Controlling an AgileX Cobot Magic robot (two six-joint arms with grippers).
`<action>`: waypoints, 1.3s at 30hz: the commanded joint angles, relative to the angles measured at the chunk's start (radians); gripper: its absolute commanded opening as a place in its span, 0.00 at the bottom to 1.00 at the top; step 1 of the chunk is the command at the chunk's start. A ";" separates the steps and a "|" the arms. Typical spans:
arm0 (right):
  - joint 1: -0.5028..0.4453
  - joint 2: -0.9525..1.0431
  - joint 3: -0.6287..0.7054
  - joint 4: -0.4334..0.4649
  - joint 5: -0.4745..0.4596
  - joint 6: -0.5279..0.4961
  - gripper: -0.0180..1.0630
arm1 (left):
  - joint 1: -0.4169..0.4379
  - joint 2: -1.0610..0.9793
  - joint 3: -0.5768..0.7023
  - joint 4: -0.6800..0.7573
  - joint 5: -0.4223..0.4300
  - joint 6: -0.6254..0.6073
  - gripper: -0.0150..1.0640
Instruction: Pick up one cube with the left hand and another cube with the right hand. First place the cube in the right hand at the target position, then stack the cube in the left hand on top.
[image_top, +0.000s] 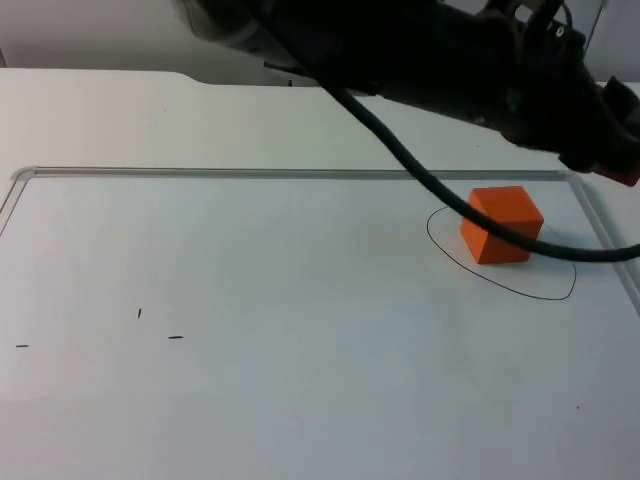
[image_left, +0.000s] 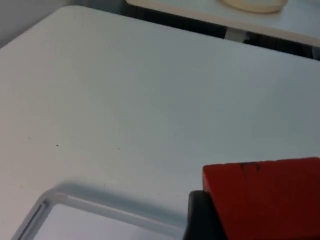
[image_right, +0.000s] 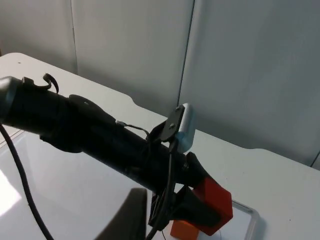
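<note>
An orange cube sits on the white table top inside a thin hand-drawn black outline, at about three o'clock of the top view. It rests flat and upright, near the raised grey border strip that frames the working area. A black cable crosses in front of its lower half.

The left arm reaches across the top view from about eleven o'clock to about two o'clock. The left gripper is at its far end, above and just beyond the orange cube, toward two o'clock from it. It is closed on a red cube: in the left wrist view a black fingertip presses against the side of that red block. The right wrist view shows the same red cube clamped at the tip of the left arm, hanging just above the orange cube.

The right gripper's own state cannot be told; a blurred dark fingertip stands in its wrist view, well back from the cubes.

Three short black marks lie on the table at about eight o'clock.
</note>
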 joint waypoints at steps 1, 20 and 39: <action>0.004 -0.006 0.005 -0.015 -0.006 0.003 0.99 | 0.016 0.011 0.002 -0.019 0.030 0.035 0.01; 0.004 -0.006 0.005 -0.015 -0.008 0.006 0.99 | 0.111 0.163 -0.091 -0.019 0.172 0.088 0.01; 0.004 -0.006 0.005 -0.025 -0.005 0.006 0.99 | 0.111 0.214 -0.167 -0.019 0.170 0.131 0.01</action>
